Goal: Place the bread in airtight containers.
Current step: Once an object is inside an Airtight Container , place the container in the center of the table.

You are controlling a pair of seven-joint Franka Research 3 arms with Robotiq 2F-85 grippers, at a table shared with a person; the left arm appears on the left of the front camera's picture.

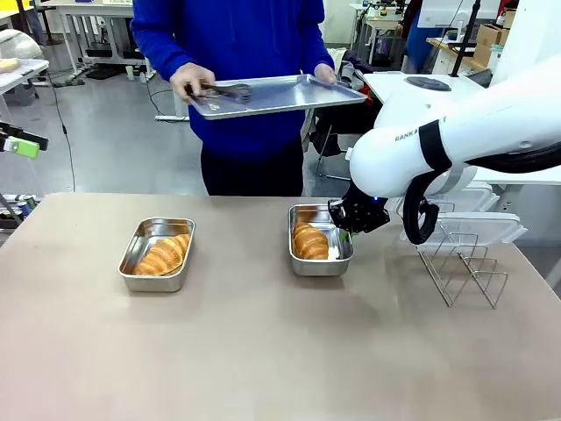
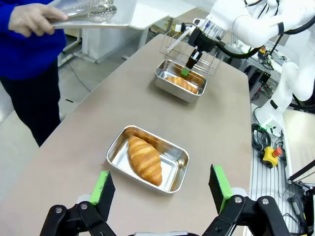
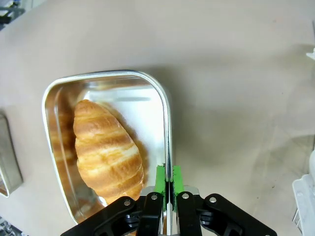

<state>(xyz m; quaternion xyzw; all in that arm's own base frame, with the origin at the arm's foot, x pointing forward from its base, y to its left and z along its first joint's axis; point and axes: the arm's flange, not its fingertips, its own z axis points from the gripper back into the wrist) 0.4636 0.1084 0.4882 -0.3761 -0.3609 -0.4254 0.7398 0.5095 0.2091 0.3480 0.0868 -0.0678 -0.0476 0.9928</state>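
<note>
Two croissants (image 1: 163, 254) lie lengthwise in their pans; right fingers (image 3: 161, 179) pinch the right pan (image 1: 321, 267) by its long wall, left fingers (image 2: 103, 189) spread facing the left pan (image 2: 173, 160).

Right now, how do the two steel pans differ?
The left pan stands free, with the open left tool apart from it; the right pan has its rim pinched by the shut right tool. The left croissant lies diagonally across the left pan; the right croissant lies along one side of the right pan, leaving bare steel beside it. Both pans are lidless and hold one croissant.
</note>
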